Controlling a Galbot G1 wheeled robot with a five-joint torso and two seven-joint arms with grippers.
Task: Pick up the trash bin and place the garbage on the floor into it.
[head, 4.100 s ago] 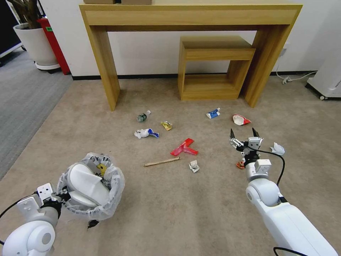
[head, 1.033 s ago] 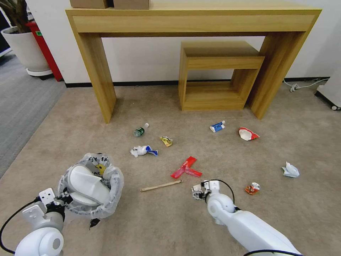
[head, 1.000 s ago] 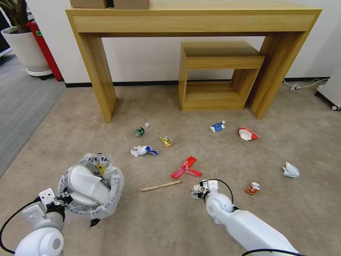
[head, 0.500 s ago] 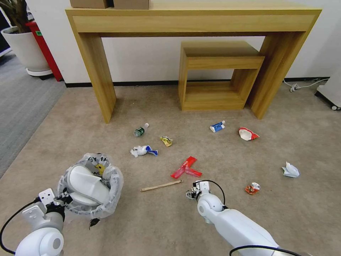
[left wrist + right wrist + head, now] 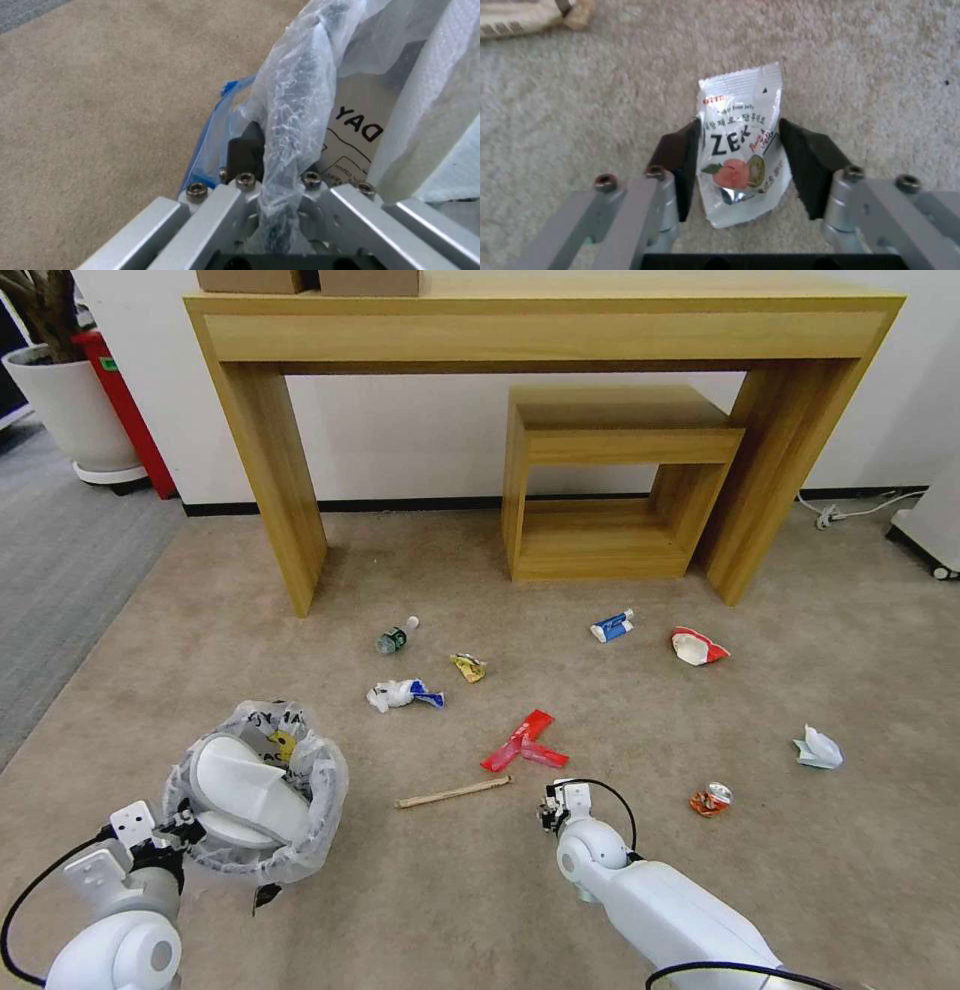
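The trash bin (image 5: 300,830), lined with a crinkly clear bag, hangs at the lower left with a white slipper (image 5: 245,785) inside. My left gripper (image 5: 178,826) is shut on its bagged rim (image 5: 287,123). My right gripper (image 5: 553,805) is low over the floor (image 5: 440,890), its black fingers (image 5: 680,157) closing on a silver snack wrapper (image 5: 740,108). Garbage lies around it: a wooden stick (image 5: 455,791), red paper (image 5: 525,743), a crushed can (image 5: 711,799), a paper wad (image 5: 818,749), a small bottle (image 5: 395,638) and a blue-white tube (image 5: 612,625).
A wooden console table (image 5: 270,470) and a small wooden stool (image 5: 610,470) stand at the far wall. More wrappers (image 5: 402,694) (image 5: 468,667) (image 5: 697,646) lie mid-floor. A white plant pot (image 5: 65,405) and grey carpet (image 5: 60,570) are at the left.
The head camera has moved forward. My right arm came down and left from near the can to the silver wrapper and is closing on it. The left arm and bin held still.
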